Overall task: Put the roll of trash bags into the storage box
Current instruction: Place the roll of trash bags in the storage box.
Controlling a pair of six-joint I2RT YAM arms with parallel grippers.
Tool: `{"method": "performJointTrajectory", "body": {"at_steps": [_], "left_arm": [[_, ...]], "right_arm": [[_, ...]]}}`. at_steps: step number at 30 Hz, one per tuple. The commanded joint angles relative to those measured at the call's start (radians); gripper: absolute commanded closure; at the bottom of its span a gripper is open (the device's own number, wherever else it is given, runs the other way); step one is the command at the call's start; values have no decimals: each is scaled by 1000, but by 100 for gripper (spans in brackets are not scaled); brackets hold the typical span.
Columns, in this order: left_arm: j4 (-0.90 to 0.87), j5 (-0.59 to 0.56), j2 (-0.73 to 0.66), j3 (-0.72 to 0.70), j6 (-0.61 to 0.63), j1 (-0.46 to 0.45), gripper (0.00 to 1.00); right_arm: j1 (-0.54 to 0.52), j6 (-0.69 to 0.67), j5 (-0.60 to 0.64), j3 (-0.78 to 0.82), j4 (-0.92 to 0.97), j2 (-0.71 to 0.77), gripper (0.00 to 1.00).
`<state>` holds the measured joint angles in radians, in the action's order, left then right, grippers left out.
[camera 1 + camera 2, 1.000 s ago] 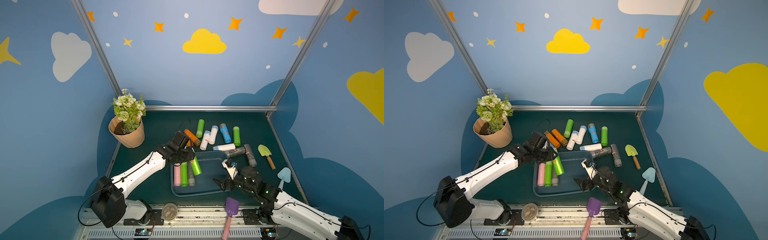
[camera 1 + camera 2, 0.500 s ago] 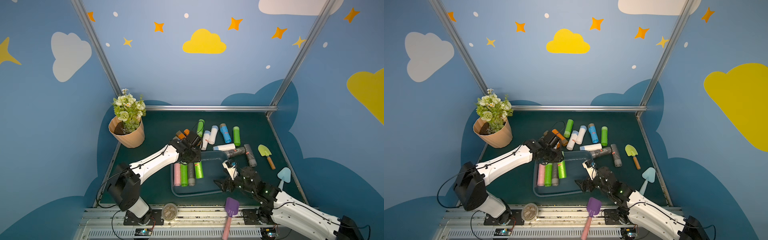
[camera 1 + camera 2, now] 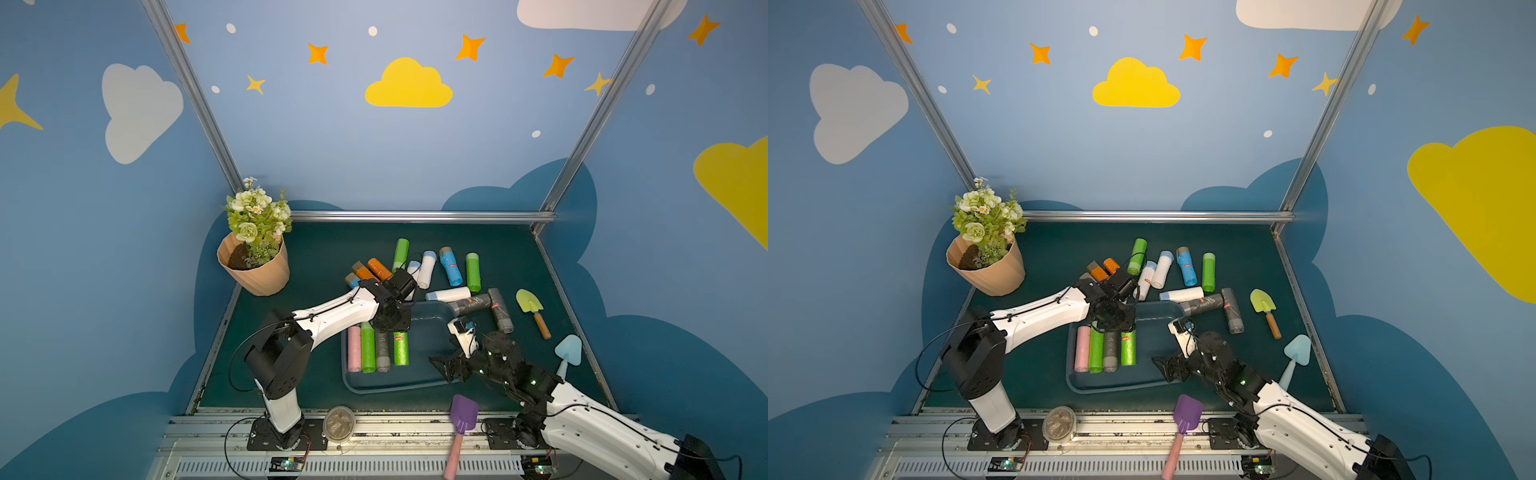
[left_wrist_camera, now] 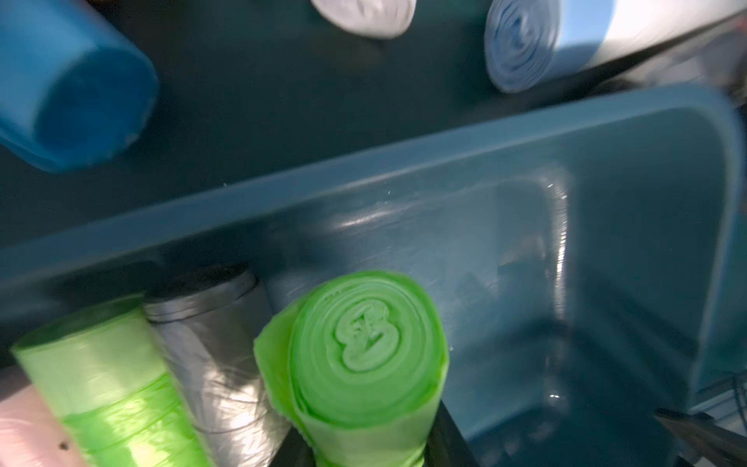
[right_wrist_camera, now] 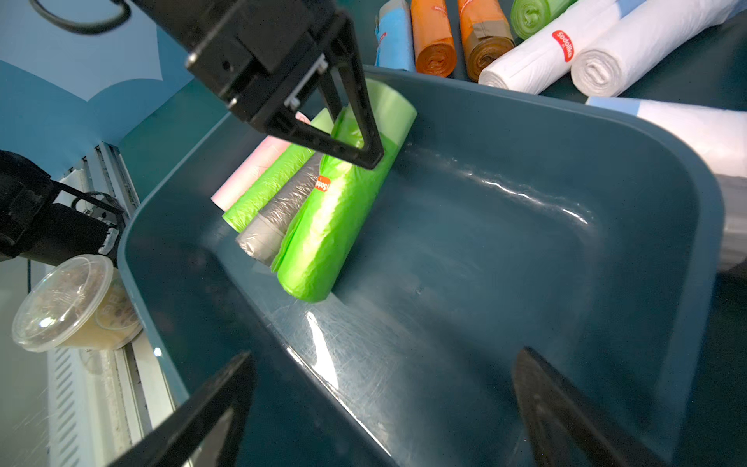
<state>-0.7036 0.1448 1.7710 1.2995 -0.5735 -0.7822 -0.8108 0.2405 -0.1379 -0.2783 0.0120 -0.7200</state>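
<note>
The left gripper [image 5: 357, 139] is closed on the far end of a green roll of trash bags [image 5: 331, 226], with a finger on either side of it. This roll lies inside the storage box [image 3: 430, 332], in its left half, pointing from near to far. In both top views it is the rightmost of four rolls lined up side by side. Across a narrow gap on the left is a grey roll [image 3: 382, 351], then a second green roll [image 3: 368, 349], then a pink roll [image 3: 354, 349] next to the box's left wall. In the right wrist view the held roll's near end rests on the box floor, and a loose flap of its plastic sticks out towards the grey roll.

The right gripper [image 5: 386, 353] hangs over the near right corner of the box, with its fingers spread wide and nothing between them.

Beyond the box's far rim, more rolls lie loose on the tabletop [image 3: 332, 257]. They include an orange roll [image 3: 379, 268], a white roll [image 3: 428, 266], a blue roll [image 3: 451, 268] and a dark grey roll [image 3: 500, 309]. A tan flower pot [image 3: 255, 270] stands at the far left. A yellow-green trowel [image 3: 530, 301] lies just right of the dark grey roll, and a light blue trowel [image 3: 567, 351] lies nearer. A purple spade [image 3: 463, 411] and a clear lidded cup [image 3: 339, 422] sit at the near edge.
</note>
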Motion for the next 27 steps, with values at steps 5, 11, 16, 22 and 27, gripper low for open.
{"method": "performJointTrajectory", "body": {"at_steps": [5, 11, 16, 22, 27], "left_arm": [[-68, -28, 25, 51, -12, -21, 63], [-80, -48, 46, 51, -26, -21, 63], [-108, -72, 67, 70, -29, -21, 63], [-130, -85, 85, 89, -37, -21, 63], [-143, -107, 95, 89, -42, -20, 63]], "right_arm": [[16, 14, -29, 14, -16, 4, 3], [22, 13, -37, 12, -17, 1, 3], [25, 14, -40, 11, -17, -1, 3], [28, 11, -41, 9, -16, -2, 3], [31, 11, -49, 8, -17, -10, 3]]}}
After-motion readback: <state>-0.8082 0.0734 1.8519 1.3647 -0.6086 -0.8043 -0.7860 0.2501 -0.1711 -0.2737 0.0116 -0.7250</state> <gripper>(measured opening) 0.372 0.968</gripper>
